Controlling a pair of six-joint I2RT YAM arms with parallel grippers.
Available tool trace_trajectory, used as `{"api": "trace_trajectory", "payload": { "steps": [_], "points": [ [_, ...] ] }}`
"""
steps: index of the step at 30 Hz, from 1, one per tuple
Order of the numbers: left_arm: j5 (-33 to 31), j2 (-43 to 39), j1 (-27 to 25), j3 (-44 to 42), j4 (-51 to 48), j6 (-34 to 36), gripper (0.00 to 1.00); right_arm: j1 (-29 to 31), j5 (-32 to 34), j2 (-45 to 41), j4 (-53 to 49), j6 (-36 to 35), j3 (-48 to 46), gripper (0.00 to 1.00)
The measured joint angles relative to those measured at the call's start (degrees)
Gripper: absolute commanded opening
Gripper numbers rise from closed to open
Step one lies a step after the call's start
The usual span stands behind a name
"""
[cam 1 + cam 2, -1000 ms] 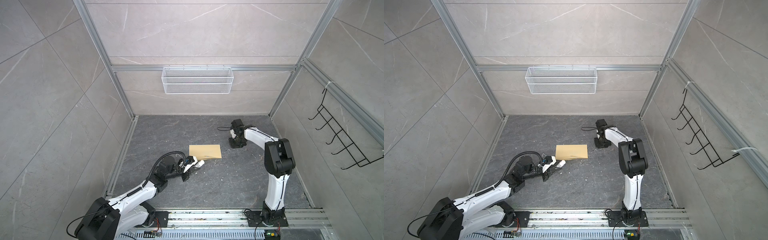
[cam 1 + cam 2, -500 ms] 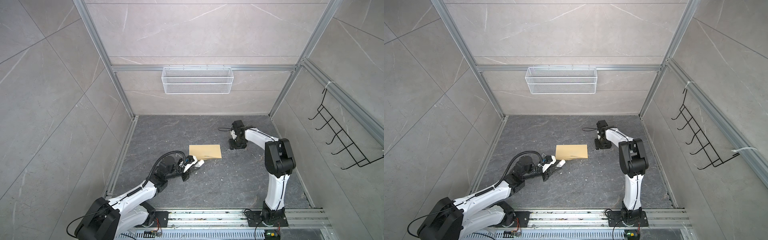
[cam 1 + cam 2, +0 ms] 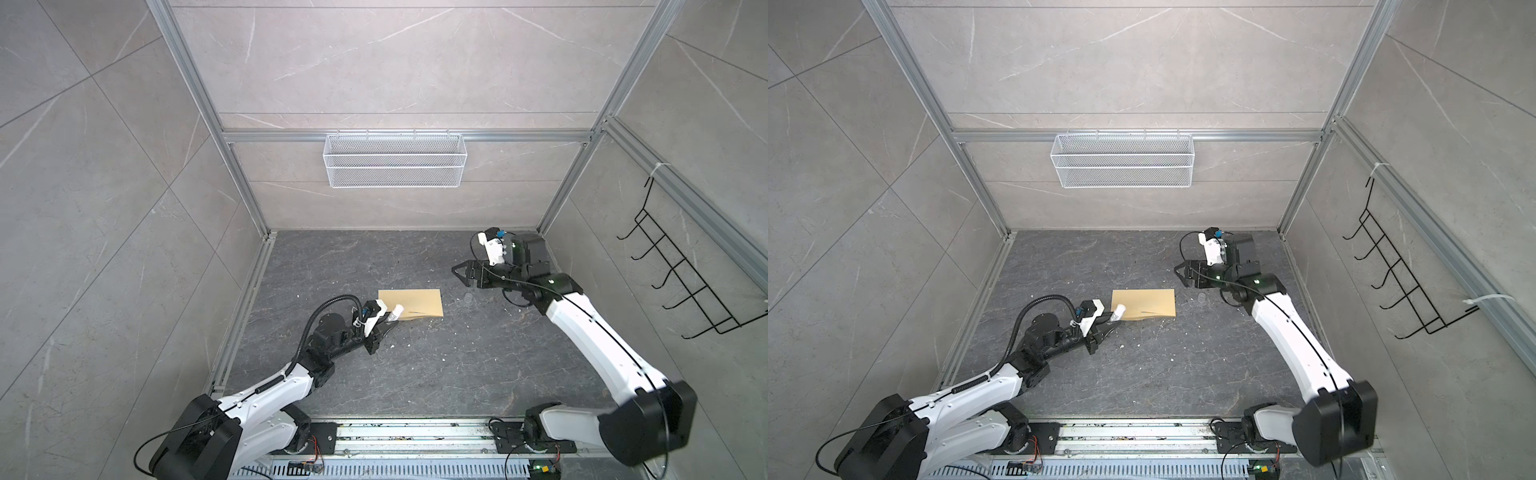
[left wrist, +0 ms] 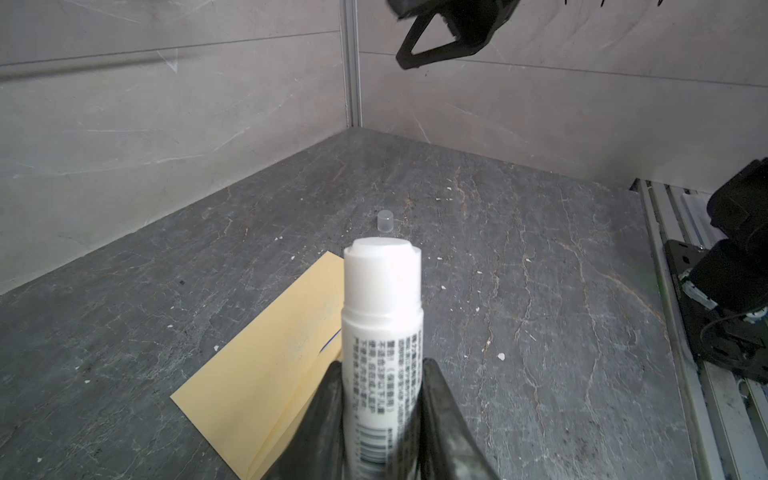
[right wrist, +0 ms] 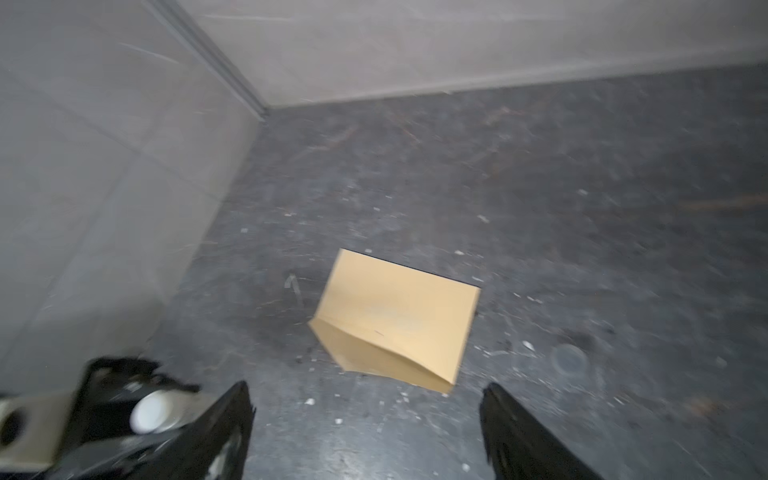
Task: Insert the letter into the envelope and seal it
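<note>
Dark stone floor (image 3: 415, 374) bears the tan envelope (image 3: 415, 301), flap folded; left pincer (image 3: 390, 327) clamps a glue stick (image 3: 397, 310), right pincer (image 3: 459, 276) gapes.

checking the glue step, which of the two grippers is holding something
The left gripper: its jaws clamp the uncapped white glue stick; the right gripper is open and empty.

The only print is on the white glue stick (image 4: 382, 307): columns of small black Chinese characters (image 4: 395, 370) run along its barrel, too fine to read. A barcode (image 4: 372, 451) sits below them, toward its base.
</note>
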Motion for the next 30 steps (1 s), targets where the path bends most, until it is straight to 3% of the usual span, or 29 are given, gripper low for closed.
{"api": "trace_trajectory", "payload": {
  "steps": [8,17,30],
  "points": [
    [-1.11,2.89,-0.39,0.66,5.40,-5.07,0.00,16.81,-0.59,-3.08,6.95,5.33,-4.37,0.92],
    [-1.55,3.45,-0.66,1.38,8.24,-9.38,0.00,25.38,6.58,1.29,12.41,6.23,-4.74,0.88],
    [-1.55,3.43,-0.72,2.05,8.61,-11.69,0.00,29.92,13.33,8.33,16.76,7.52,-3.30,0.56]
  ]
}}
